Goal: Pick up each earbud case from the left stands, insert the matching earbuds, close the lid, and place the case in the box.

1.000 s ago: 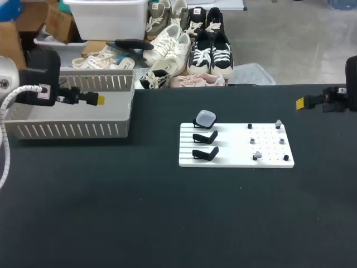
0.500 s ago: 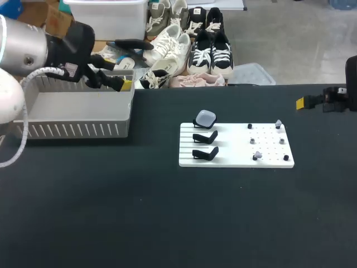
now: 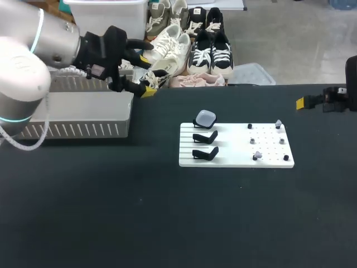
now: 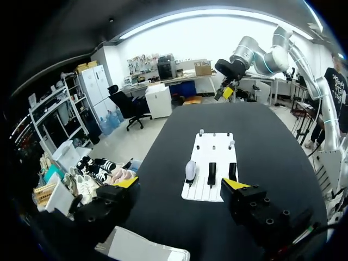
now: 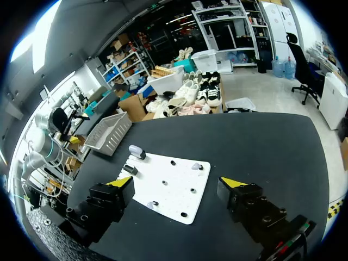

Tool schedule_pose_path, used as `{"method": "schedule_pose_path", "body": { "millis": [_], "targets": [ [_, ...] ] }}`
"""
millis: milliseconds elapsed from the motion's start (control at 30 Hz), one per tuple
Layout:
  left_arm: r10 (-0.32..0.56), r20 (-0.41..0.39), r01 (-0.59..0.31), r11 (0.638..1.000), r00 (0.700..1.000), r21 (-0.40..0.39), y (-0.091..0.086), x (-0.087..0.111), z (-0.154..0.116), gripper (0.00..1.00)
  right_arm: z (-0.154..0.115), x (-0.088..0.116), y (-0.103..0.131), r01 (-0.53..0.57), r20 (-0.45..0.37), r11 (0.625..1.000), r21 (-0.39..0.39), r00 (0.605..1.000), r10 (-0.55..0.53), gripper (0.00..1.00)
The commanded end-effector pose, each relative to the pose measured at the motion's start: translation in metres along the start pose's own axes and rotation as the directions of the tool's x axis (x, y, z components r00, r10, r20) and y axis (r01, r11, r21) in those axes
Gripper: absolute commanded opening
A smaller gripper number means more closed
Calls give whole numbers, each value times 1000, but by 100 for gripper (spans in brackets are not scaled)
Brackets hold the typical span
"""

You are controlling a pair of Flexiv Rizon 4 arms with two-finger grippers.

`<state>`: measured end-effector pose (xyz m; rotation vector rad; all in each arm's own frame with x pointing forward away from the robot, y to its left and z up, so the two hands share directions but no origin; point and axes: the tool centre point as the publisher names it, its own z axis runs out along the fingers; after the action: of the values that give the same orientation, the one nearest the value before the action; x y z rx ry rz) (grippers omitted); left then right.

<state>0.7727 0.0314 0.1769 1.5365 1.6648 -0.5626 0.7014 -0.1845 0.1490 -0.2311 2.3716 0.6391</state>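
**Status: both grippers empty, one case on its stand**

- Left gripper point(image 4: 180, 184): fingers spread wide, nothing between them. In the head view it hung above the table's point(image 3: 167, 223) far edge, just beside the box's point(image 3: 72, 131) far right corner and well apart from the board point(image 3: 234, 151).
- Right gripper point(image 5: 175, 181): fingers also spread, holding nothing. It sat at the far right edge of the table, well apart from the board.
- Counts on the white board:
  - 3 black stands point(image 3: 205, 137) in a column on its left side.
  - 1 earbud case point(image 3: 205, 118), pale and rounded with the lid down, resting on the farthest stand.
  - The right side had about 8 small items. 2 read as pale earbuds point(image 3: 278, 124). The others looked like dark pegs point(image 3: 249, 126), but they were too small to be sure.
- Box: 1 grey slotted basket on the table's left side. Most of its inside was in view, and it was empty.
- Writing: the only mark seen on the rig was a small white label point(image 3: 99, 71) on the left wrist housing, and it was too small to read. I could make out no print on the case, board or box.
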Motion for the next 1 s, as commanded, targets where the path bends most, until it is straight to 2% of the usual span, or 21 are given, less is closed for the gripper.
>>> {"method": "schedule_pose_path", "body": {
  "millis": [33, 233, 433, 733, 1000],
  "targets": [
    [7, -12, -5, 995, 1000, 99, 11, 12, 34, 100, 0, 0, 0, 0, 0, 1000, 0, 1000, 0, 100],
    [22, -35, -16, 985, 999, 172, 11, 24, 57, 100, 0, 0, 0, 0, 0, 1000, 0, 1000, 0, 100],
    [12, -52, -2, 979, 999, 202, 8, 31, 76, 100, 0, 0, 0, 0, 0, 1000, 0, 1000, 0, 100],
    [-3, -44, 13, 974, 999, 228, 5, 41, 96, 100, 0, 0, 0, 0, 0, 1000, 0, 1000, 0, 100],
    [-54, -33, 60, 970, 998, 237, -1, 48, 116, 100, 0, 0, 0, 0, 0, 1000, 0, 1000, 0, 100]
  ]
}}
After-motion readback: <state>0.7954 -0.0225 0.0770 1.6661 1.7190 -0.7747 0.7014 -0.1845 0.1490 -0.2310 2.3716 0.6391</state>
